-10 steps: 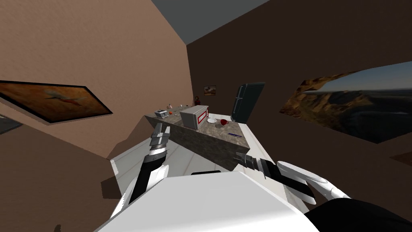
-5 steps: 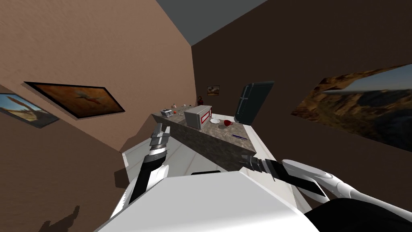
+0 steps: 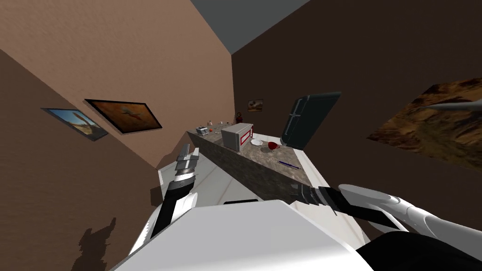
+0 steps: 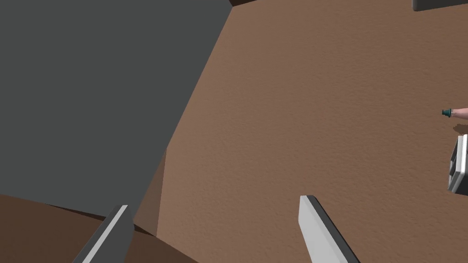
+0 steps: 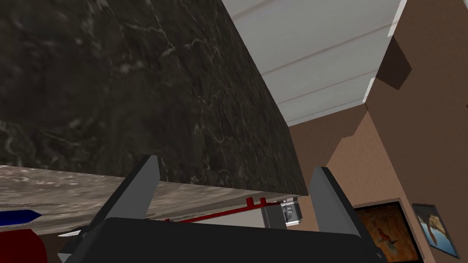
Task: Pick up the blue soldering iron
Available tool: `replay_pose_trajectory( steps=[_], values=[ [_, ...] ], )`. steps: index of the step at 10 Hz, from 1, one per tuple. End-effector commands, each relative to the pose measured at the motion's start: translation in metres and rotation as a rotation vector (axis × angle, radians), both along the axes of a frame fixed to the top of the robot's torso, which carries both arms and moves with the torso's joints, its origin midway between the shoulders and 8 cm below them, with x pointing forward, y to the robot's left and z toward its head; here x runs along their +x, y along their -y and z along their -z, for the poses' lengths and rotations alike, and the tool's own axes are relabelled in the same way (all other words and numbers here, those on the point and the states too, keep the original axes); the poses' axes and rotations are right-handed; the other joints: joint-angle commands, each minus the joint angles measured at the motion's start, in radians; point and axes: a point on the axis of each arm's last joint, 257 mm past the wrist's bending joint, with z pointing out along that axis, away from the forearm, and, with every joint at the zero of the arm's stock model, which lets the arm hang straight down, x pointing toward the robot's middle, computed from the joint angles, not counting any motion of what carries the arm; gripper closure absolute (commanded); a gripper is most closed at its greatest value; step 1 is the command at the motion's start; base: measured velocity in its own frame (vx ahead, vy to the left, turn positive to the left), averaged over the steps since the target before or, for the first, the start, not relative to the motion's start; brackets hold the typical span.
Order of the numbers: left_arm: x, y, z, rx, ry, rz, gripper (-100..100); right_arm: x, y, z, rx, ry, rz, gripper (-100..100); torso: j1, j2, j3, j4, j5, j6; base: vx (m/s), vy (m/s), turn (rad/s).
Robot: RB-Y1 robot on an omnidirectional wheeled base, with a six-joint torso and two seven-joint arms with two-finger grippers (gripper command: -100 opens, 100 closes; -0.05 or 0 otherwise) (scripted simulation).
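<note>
Our right gripper [image 5: 235, 163] stands wide open and empty, low against the dark end face of the worktop [image 3: 263, 156], just below its near end. The blue soldering iron [image 3: 288, 164] lies flat on top by the right edge, beyond the gripper and apart from it; the right wrist view catches one blue end. Further along sit a red cup [image 3: 272, 146], contents unseen, and a white plate [image 3: 256, 141]. Our left gripper [image 3: 189, 150], also open and empty, is raised off the left edge.

We count: 1 marbled counter [image 3: 254, 174] | 1 microwave [image 3: 236, 137] | 1 toaster [image 3: 202, 130] | 1 white plate [image 3: 256, 141] | 1 red cup [image 3: 273, 146] | 1 blue soldering iron [image 3: 288, 164] | 1 dark fridge [image 3: 308, 120] | 3 framed pictures [image 3: 124, 115], nine to twelve o'clock | 1 large landscape [image 3: 433, 127], three o'clock.
</note>
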Motion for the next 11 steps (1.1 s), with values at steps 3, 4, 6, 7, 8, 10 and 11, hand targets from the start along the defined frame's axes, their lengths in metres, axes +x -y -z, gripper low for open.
replay_pose_trajectory(
  steps=[3,4,6,7,8,10,11],
  values=[
    [0.0,0.0,0.0,0.0,0.0,0.0,0,-0.005,0.035,0.001,-0.087,-0.04,-0.018,-100,0.0,0.0,0.0,0.0,0.0,-0.001,0.027,0.012,0.136],
    [0.0,0.0,0.0,0.0,0.0,0.0,0,-0.014,0.057,0.003,-0.142,-0.071,-0.022,-100,0.0,0.0,0.0,0.0,0.0,0.0,0.055,0.019,0.226],
    [0.0,0.0,0.0,0.0,0.0,0.0,0,-0.021,0.083,0.0,-0.209,-0.104,-0.032,-100,0.0,-0.001,-0.001,0.0,0.0,0.0,0.053,0.007,0.191],
    [0.0,0.0,0.0,0.0,0.0,0.0,0,-0.021,0.085,-0.001,-0.216,-0.105,-0.036,-100,-0.001,-0.001,-0.001,0.0,0.0,-0.001,0.046,-0.004,0.159],
    [0.0,0.0,0.0,0.0,0.0,0.0,0,-0.029,0.108,-0.004,-0.274,-0.136,-0.042,-100,-0.001,-0.001,-0.001,0.0,0.0,0.0,0.059,-0.002,0.264],
    [0.0,0.0,0.0,0.0,0.0,0.0,0,-0.038,0.129,-0.007,-0.327,-0.166,-0.047,-100,0.0,-0.003,-0.002,-0.001,0.0,-0.001,0.079,-0.006,0.264],
    [0.0,0.0,0.0,0.0,0.0,0.0,0,-0.038,0.129,-0.007,-0.327,-0.166,-0.047,-100,-0.001,-0.003,-0.002,-0.001,0.0,0.0,0.031,-0.013,-0.037]
  ],
)
